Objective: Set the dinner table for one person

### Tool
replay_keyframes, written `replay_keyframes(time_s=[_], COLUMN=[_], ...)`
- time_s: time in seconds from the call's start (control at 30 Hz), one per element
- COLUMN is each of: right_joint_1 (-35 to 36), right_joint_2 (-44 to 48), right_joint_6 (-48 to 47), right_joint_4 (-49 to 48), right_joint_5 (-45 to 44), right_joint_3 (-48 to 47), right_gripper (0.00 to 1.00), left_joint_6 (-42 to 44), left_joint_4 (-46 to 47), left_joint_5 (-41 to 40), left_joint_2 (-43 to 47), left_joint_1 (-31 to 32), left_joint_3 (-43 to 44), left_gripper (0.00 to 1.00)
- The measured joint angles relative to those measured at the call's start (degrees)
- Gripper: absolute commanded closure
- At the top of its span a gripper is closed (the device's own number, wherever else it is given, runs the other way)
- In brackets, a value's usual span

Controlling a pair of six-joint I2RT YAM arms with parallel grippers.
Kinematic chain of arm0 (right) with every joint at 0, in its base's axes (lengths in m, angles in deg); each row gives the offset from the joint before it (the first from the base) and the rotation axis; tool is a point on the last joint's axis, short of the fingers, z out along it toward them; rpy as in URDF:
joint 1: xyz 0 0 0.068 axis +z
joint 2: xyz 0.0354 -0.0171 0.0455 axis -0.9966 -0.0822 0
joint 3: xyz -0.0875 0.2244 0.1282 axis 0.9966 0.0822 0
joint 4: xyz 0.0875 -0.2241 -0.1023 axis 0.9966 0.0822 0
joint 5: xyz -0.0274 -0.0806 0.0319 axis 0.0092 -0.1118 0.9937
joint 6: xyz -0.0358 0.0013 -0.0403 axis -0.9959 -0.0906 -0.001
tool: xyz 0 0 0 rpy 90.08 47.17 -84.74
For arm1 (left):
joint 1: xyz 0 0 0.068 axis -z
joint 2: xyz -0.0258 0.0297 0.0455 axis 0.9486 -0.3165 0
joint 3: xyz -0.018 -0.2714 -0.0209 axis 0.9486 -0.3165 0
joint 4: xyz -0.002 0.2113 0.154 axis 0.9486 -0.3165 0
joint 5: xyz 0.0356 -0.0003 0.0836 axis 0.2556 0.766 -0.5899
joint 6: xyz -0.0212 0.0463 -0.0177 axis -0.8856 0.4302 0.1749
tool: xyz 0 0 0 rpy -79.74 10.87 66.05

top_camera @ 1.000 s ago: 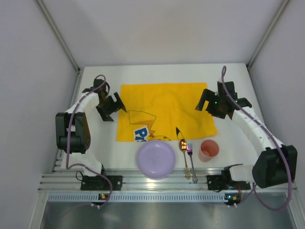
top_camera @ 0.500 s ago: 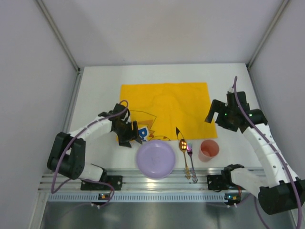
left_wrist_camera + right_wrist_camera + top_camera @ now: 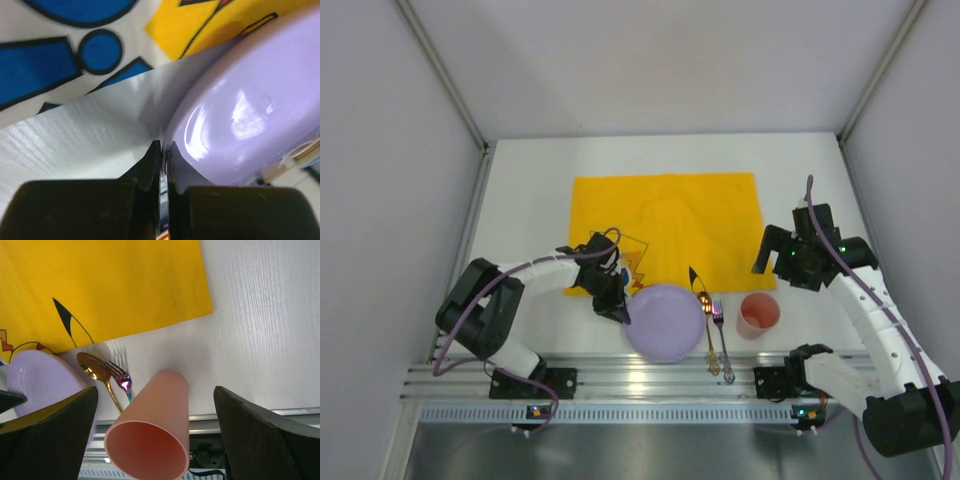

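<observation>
While the left pincer (image 3: 161,145) sits nearly closed with its tips against the left rim of the plate (image 3: 665,322), we cannot tell whether the rim is pinched or only butted. That is our main worry: a push from here could make the tips skid under or over the glossy rim, and the plate could tilt or spin. The plate lies at the near side of the bench (image 3: 530,180), overlapping the near edge of the mat (image 3: 670,215), so a shove could ruck the cloth. Its right rim is touching or just beside the spoon (image 3: 704,303), with the fork (image 3: 720,335) next to that. More rightward travel would likely sweep both toward the cup (image 3: 758,314). The right pincer (image 3: 155,390) hangs wide open above the cup, holding nothing. If it descends off-centre, we judge one finger could clip the lip and topple the light cup toward the near rail.
</observation>
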Motion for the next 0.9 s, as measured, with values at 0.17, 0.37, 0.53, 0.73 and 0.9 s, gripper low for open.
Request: replay_keyframes(time_s=[0.17,0.37,0.53,0.73,0.9], right_joint_1=[0.0,0.0,0.0,0.0,0.0], right_joint_2=[0.2,1.4,2.7,3.2,3.3], right_joint_6=[-0.1,-0.1,-0.1,0.0,0.6], right_joint_4=[1.1,2.8,4.2,4.9,5.0], right_joint_5=[-0.5,-2.3,-3.8,-4.3,-3.8], right_joint_3=[0.7,0.6,0.2,-0.1,1.6], right_gripper=[0.0,0.0,0.0,0.23,0.35], left_joint_6=[0.8,2.4,3.5,4.2,4.1], left_joint_4=[-2.4,-10.8,-11.9,-12.2,-12.7], left_joint_5=[-2.1,-10.9,-16.2,-20.2,-18.0], left_joint_2=[-1.6,-1.9,-9.2,-24.4,-32.5], left_joint_1=[1.4,1.1,0.0,-2.6,-7.7], left_joint_3=[5.3,20.9,37.6,49.7,52.0], left_gripper=[1.0,1.0,1.0,1.0,1.0])
